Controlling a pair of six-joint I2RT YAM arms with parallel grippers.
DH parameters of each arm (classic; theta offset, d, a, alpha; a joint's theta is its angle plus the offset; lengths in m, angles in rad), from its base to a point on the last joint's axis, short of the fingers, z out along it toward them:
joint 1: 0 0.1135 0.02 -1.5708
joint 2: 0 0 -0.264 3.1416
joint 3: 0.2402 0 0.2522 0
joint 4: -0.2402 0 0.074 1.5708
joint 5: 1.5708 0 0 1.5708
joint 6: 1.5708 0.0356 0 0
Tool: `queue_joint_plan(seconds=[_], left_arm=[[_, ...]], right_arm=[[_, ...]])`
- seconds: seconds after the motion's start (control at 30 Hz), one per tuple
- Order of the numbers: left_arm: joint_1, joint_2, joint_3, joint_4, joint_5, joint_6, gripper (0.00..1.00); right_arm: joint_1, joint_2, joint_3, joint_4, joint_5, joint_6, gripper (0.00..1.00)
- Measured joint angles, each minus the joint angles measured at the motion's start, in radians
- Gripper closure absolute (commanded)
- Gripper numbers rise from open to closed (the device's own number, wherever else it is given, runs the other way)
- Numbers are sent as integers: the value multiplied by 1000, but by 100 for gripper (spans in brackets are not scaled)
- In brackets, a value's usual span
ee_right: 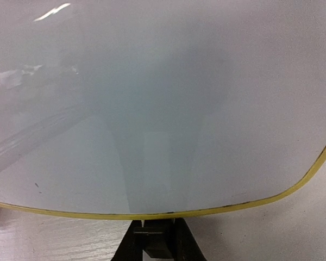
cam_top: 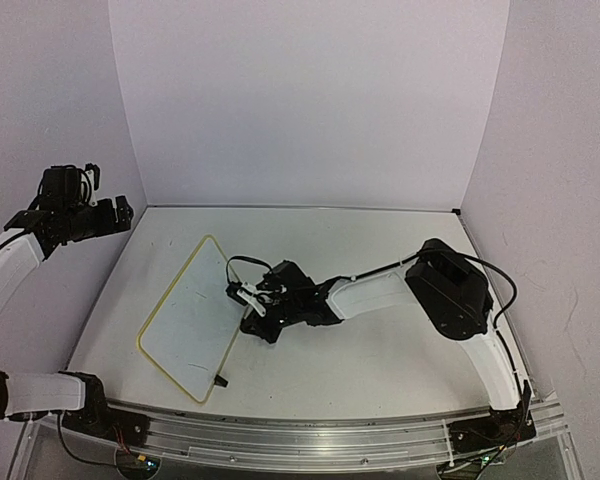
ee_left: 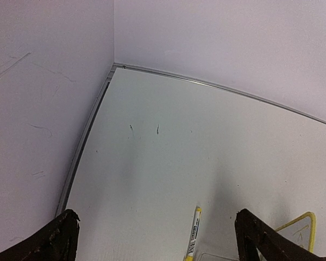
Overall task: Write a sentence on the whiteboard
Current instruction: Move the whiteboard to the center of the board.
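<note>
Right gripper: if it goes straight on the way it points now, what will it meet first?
The whiteboard: its yellow rim lies directly before the right gripper, apparently very close, though depth is unclear.

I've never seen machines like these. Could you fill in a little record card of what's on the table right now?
whiteboard: lying flat on the table, no clear writing visible
right hand: at the board's right edge, seemingly pinching its rim
left hand: raised at the far left, open, empty
marker: yellow-capped, lying on the table near a board corner
</note>
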Motion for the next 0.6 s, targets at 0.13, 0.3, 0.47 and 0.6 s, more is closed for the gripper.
queue_joint_plan(seconds=[0.13,0.3,0.47,0.6], left_arm=[[0,0,0,0,0,0,1],[0,0,0,0,0,0,0],[0,0,0,0,0,0,1],[0,0,-5,2,1,-1,2]], right_arm=[[17,-10,-57,91,81,-5,100],[28,-74,-182,174,210,32,100],[29,-173,-327,191,392,66,100],[28,-231,-414,183,557,122,100]])
